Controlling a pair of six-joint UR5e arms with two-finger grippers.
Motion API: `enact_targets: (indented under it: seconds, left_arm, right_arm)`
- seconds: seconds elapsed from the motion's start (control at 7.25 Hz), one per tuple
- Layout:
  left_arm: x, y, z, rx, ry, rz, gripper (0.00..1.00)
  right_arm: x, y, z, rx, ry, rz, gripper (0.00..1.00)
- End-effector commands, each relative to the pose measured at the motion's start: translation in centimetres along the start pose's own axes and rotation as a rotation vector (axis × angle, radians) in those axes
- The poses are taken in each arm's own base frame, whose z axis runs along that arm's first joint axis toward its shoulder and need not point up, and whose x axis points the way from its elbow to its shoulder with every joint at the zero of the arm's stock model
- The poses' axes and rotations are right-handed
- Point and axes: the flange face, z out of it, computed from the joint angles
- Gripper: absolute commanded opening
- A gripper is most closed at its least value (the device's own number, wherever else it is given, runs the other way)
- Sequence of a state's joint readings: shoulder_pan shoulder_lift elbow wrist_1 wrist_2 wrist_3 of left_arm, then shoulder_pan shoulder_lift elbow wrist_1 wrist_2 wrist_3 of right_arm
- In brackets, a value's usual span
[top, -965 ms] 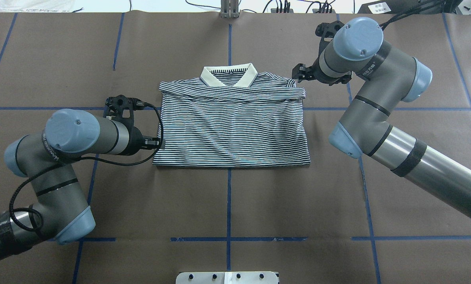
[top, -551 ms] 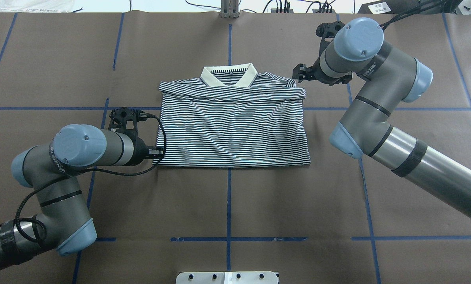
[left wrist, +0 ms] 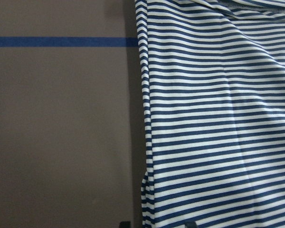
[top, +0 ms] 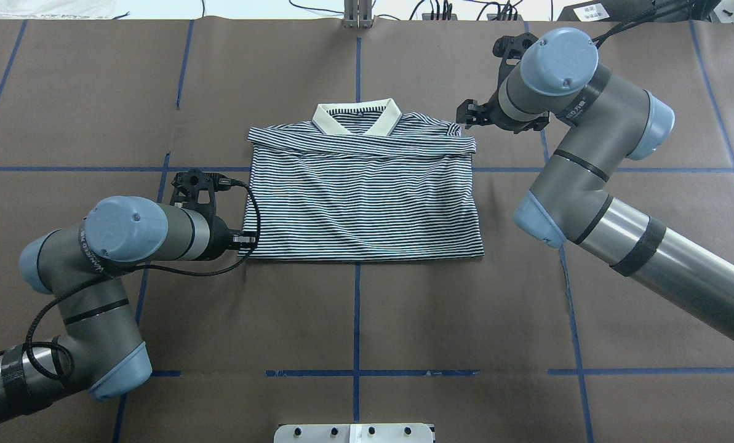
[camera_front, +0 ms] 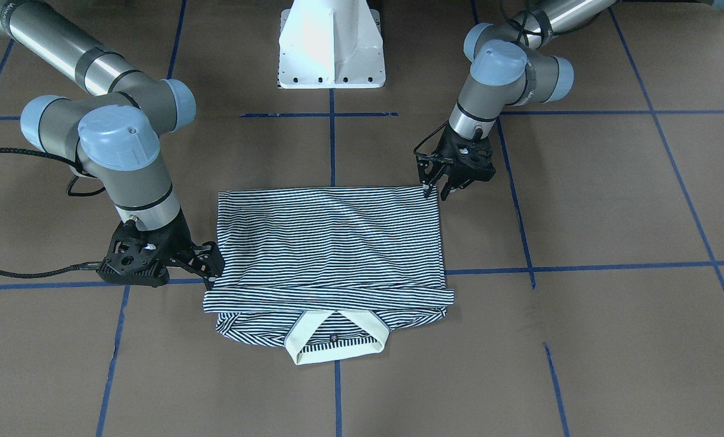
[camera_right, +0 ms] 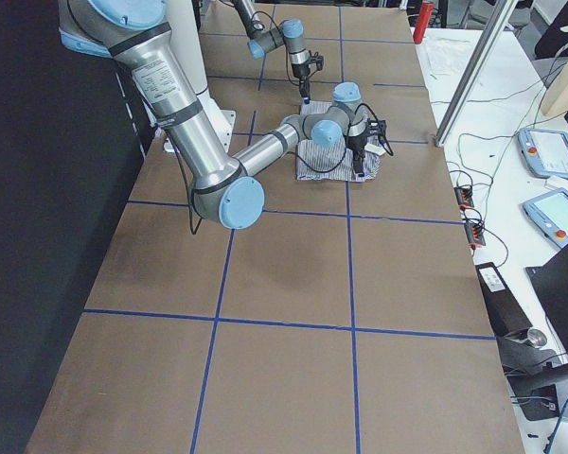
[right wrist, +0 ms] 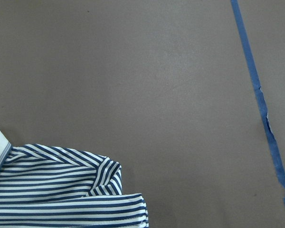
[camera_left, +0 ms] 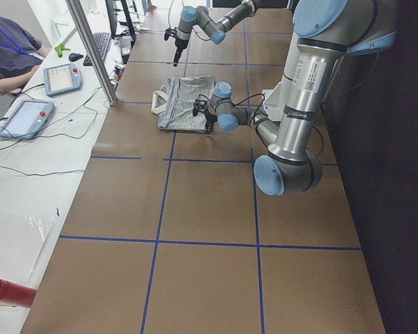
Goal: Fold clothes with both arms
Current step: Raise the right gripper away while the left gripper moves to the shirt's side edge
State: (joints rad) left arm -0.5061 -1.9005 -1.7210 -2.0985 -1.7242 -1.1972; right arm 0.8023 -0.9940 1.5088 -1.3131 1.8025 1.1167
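The striped polo shirt [top: 367, 197] lies folded into a rectangle on the brown table, its cream collar [top: 357, 120] at the far edge. My left gripper [top: 250, 238] is low at the shirt's near-left corner [camera_front: 428, 189]. It is open, and in the left wrist view the shirt's edge [left wrist: 145, 142] runs between its fingertips. My right gripper [top: 462, 115] hovers by the far-right shoulder corner [right wrist: 109, 173] and looks open. Nothing is held by it. In the front-facing view the right gripper [camera_front: 215, 267] is beside the folded-over band of the shirt [camera_front: 331, 243].
Blue tape lines [top: 356, 314] grid the brown table cover. The white pedestal base [camera_front: 331, 48] stands at the robot's edge. A metal post [top: 357, 15] rises at the far edge. Beyond it a person [camera_left: 7, 49] sits by teach pendants [camera_left: 63, 78].
My left gripper has slid along the shirt's left edge toward the near-left corner. The right arm and the shirt have barely moved.
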Motion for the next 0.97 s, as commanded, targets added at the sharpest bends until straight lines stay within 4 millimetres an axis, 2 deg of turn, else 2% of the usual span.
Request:
enact_targets:
  seconds: [0.0,0.28,0.41,0.55,0.69,0.83]
  left_arm:
    - [0.3,0.6,0.2,-0.010,0.003,-0.007,0.29]
    - [0.8,1.5,0.5,-0.022,0.006,0.004,0.06]
    - [1.0,1.5,0.1,-0.017,0.011,0.012,0.00]
    - [0.9,1.3,-0.2,-0.017,0.013,0.018,0.00]
    - [0.0,1.1,-0.8,-0.013,0.008,0.103,0.00]
    - [-2.2,-1.8,-1.4,0.027,-0.025,0.169,0.00]
  right_arm:
    - [0.0,0.0,0.0,0.000,0.001,0.000,1.00]
    - [0.0,0.0,0.0,0.000,0.000,0.000,1.00]
    - [0.0,0.0,0.0,0.000,-0.001,0.000,1.00]
    - [0.0,0.0,0.0,0.000,-0.001,0.000,1.00]
    - [0.0,0.0,0.1,0.000,0.001,0.000,1.00]
    - [0.0,0.0,0.0,0.000,0.000,0.000,1.00]
